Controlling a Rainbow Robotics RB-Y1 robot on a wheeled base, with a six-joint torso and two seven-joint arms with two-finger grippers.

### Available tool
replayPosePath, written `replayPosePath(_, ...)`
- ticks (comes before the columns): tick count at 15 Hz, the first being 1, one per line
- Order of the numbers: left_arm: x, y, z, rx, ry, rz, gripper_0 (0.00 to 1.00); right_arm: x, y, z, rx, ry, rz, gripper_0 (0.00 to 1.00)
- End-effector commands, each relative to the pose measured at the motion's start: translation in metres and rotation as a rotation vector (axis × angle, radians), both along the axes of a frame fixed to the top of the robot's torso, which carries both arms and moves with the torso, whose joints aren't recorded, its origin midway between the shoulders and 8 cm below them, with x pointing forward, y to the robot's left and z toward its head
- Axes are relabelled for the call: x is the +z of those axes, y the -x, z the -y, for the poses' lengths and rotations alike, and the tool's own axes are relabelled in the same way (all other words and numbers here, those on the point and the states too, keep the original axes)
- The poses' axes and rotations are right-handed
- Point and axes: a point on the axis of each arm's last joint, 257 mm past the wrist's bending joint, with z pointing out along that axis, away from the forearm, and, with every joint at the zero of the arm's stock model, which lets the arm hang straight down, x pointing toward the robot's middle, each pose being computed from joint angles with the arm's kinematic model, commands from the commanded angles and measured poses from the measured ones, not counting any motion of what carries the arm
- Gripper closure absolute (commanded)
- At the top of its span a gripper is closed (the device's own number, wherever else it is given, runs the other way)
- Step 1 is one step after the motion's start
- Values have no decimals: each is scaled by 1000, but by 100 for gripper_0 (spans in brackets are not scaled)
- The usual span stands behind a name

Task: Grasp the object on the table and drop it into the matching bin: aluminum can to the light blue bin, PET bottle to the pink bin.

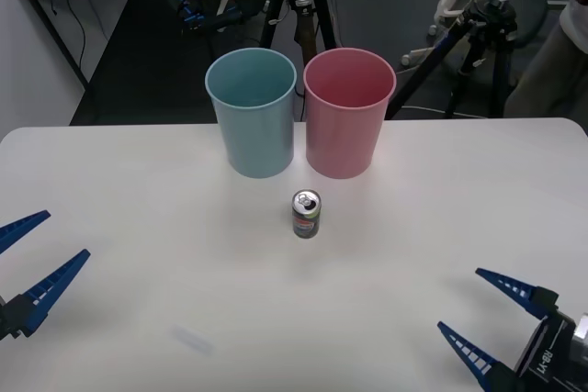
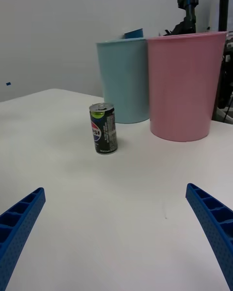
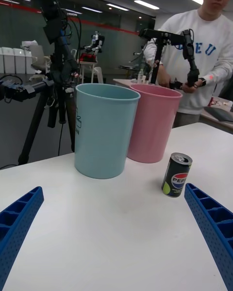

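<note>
Both grippers spread wide, low over the near bench corners.

The left gripper (image 1: 28,268) and right gripper (image 1: 491,317) hold nothing, well apart from the can (image 1: 306,214), which stands upright mid-bench (image 1: 138,227) just before the light blue bin (image 1: 252,112) and pink bin (image 1: 348,112), standing side by side.

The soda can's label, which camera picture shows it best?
The right wrist view: the Pepsi can stands upright with its logo facing the camera. The left wrist view shows the label partly, beside an end effector finger. The front view mostly shows its silver top.
</note>
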Motion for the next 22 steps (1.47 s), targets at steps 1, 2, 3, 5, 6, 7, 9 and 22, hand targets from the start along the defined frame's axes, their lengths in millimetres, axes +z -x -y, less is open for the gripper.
replayPosePath(1, 0, 0, 0, 0, 0, 0, 0, -4, -14, -24, -22, -2, 7, 0)
replayPosePath(2, 0, 0, 0, 0, 0, 0, 0, -4, -18, -31, -33, -4, 9, 0)
replayPosePath(3, 0, 0, 0, 0, 0, 0, 0, -4, -22, -39, -42, -5, 11, 0)
replayPosePath(5, 0, 0, 0, 0, 0, 0, 0, -3, -32, -56, -60, -9, 17, 0)
replayPosePath(6, 0, 0, 0, 0, 0, 0, 0, -3, -37, -65, -62, -16, 18, 0)
replayPosePath(7, 0, 0, 0, 0, 0, 0, 0, -2, -45, -76, -61, -15, 23, 0)
replayPosePath(9, 0, 0, 0, 0, 0, 0, 0, -3, -54, -91, -62, -12, 23, 0)
replayPosePath(22, 0, 0, 0, 0, 0, 0, 0, -22, -103, -167, -130, 84, -15, 0)
